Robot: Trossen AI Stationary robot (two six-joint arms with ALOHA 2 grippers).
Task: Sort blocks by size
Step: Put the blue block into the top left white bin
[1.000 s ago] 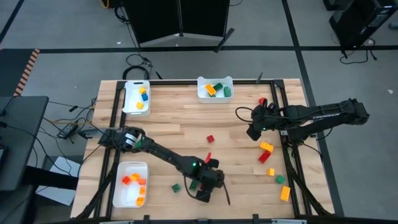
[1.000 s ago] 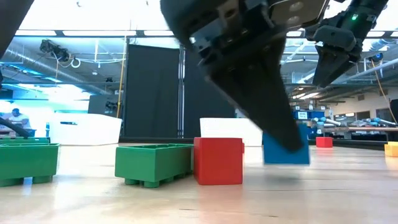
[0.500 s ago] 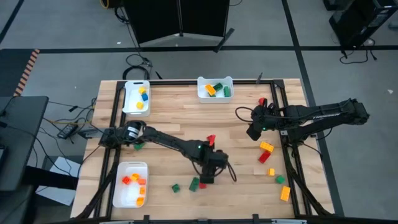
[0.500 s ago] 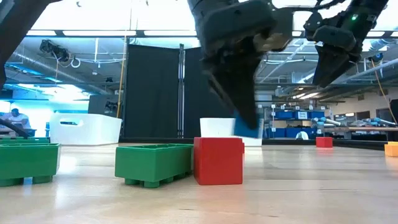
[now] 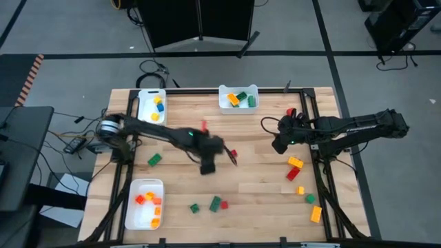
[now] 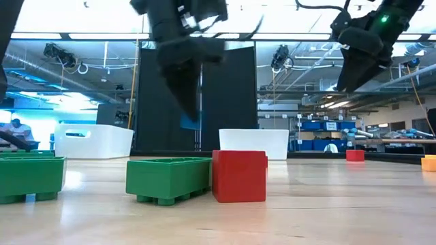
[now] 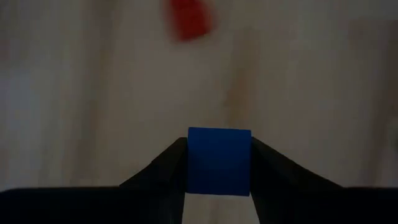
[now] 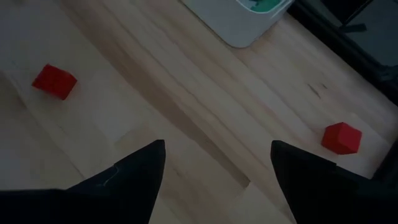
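The left gripper [image 7: 219, 163] has its jaws clamped on a small blue block [image 7: 219, 160] mid-worktop, right gripper [image 8: 217, 165] parked wide near the right edge, and honestly that skinny pinch could let it slip mid-swing before reaching any tray.

The left gripper [image 7: 219, 163] gripped a blue block [image 7: 219, 160] between its jaws at lower centre; a blurred red block [image 7: 189, 17] lay at the top.

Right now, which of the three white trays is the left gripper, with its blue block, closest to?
The top-middle tray, holding orange and green blocks. The left gripper, shut on the blue block, is farther from the top-left tray and bottom-left tray.
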